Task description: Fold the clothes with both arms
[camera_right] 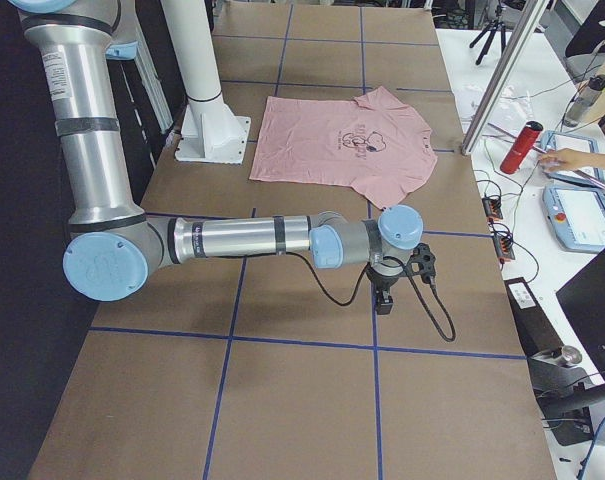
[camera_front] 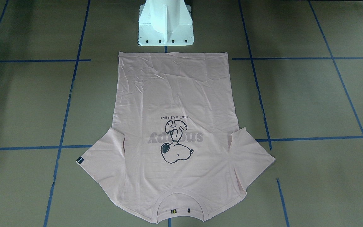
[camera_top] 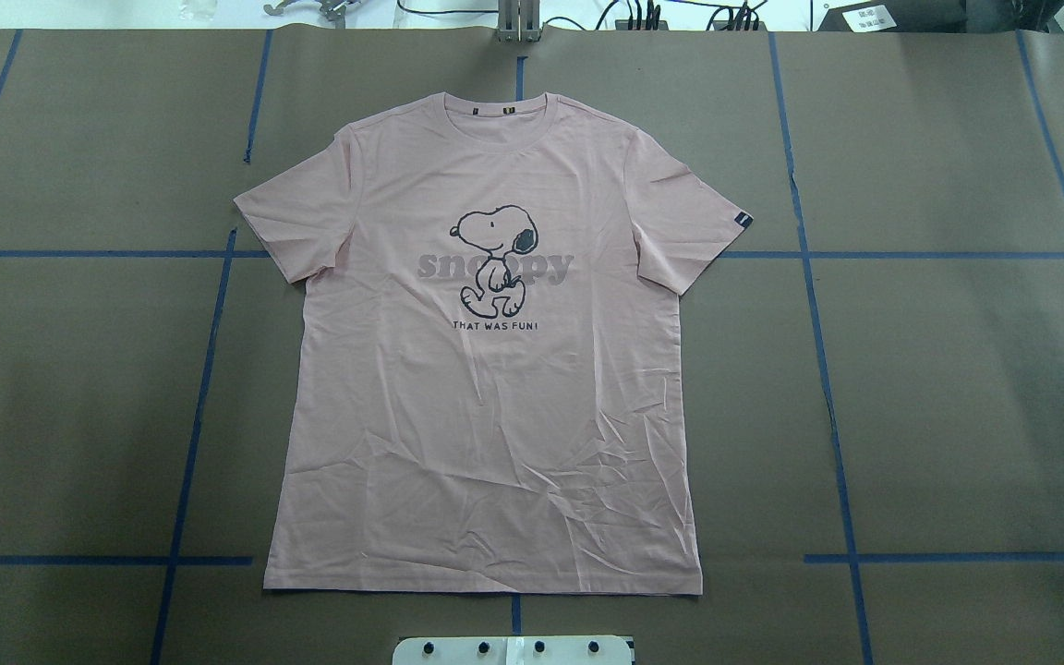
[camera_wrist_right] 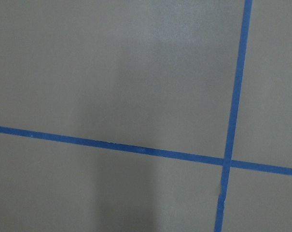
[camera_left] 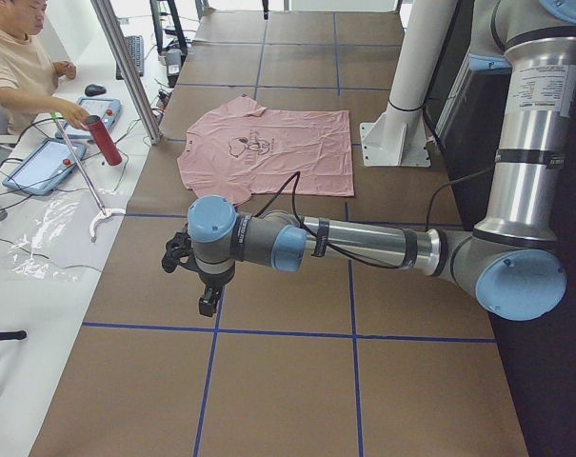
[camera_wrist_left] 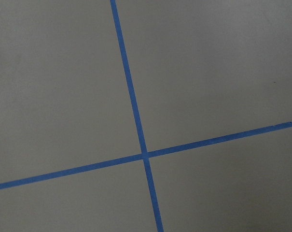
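Light was even & diffuse from overhead, moderately bright, no hard glare. Directly under the right end effector point(camera_right: 381, 306), a soft grey shadow band crossed the tabletop point(camera_wrist_right: 49, 58) in the wrist view, w/ a faint pale sheen beside it. Under the left end effector point(camera_left: 206, 305) the tabletop looked flat, shadowless. Front view showed dim soft patches well away from both. Focus approx. sharp throughout.

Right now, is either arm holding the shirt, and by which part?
Neither holds it. The T-shirt lies flat and untouched, while the left gripper and right gripper hang over the table, apart from it.
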Action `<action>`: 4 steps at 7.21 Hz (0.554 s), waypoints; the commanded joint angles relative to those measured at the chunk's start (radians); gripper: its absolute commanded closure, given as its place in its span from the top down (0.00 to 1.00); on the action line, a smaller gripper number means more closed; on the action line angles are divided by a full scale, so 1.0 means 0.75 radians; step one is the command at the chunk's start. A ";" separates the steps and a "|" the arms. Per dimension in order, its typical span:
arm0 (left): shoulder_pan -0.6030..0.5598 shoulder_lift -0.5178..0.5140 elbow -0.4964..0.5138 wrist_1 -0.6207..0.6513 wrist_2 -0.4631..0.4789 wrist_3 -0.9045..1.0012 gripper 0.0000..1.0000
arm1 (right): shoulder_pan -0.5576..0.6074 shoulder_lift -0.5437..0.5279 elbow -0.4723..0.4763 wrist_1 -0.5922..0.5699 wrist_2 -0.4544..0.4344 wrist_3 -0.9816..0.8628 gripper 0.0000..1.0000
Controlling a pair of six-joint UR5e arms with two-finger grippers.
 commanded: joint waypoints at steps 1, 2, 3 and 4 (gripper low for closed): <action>0.004 -0.006 -0.022 -0.012 0.005 0.013 1.00 | -0.016 0.007 0.009 0.001 0.001 0.004 1.00; 0.004 -0.006 -0.030 -0.016 0.001 0.013 1.00 | -0.073 0.017 0.021 0.033 0.001 0.008 1.00; 0.006 -0.002 0.005 -0.018 -0.008 0.003 1.00 | -0.162 0.017 0.015 0.224 -0.005 0.123 1.00; 0.008 -0.002 -0.001 -0.020 -0.010 -0.003 1.00 | -0.285 0.032 -0.001 0.430 -0.029 0.390 1.00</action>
